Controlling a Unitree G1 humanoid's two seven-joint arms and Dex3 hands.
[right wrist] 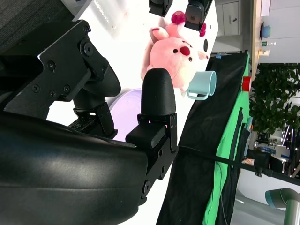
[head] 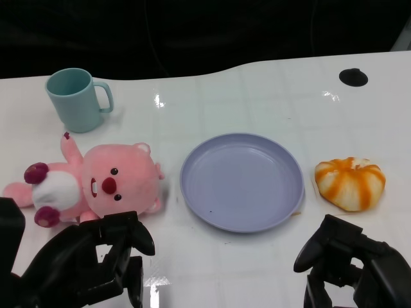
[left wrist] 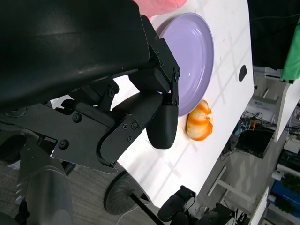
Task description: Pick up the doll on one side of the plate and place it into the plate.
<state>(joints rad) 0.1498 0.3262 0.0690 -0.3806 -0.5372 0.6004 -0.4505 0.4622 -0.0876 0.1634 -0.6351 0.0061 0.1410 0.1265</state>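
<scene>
A pink plush doll with a white belly and maroon paws (head: pixel 96 183) lies on the white bench (head: pixel 270 96), just left of the empty round lavender plastic plate (head: pixel 242 181). The left robot hand (head: pixel 96 260) hovers near it, fingers nearly closed, holding nothing; the right robot hand (head: pixel 347 263) is likewise empty. A grasp around the doll's soft body would likely serve best. No readable writing shows.

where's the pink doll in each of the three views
Head view: pink doll lies at lower left, left of the purple plate, above the left hand.
Left wrist view: only a pink sliver at the top edge.
Right wrist view: upper middle, beside the teal cup.
Shared landmark: the plate.
</scene>
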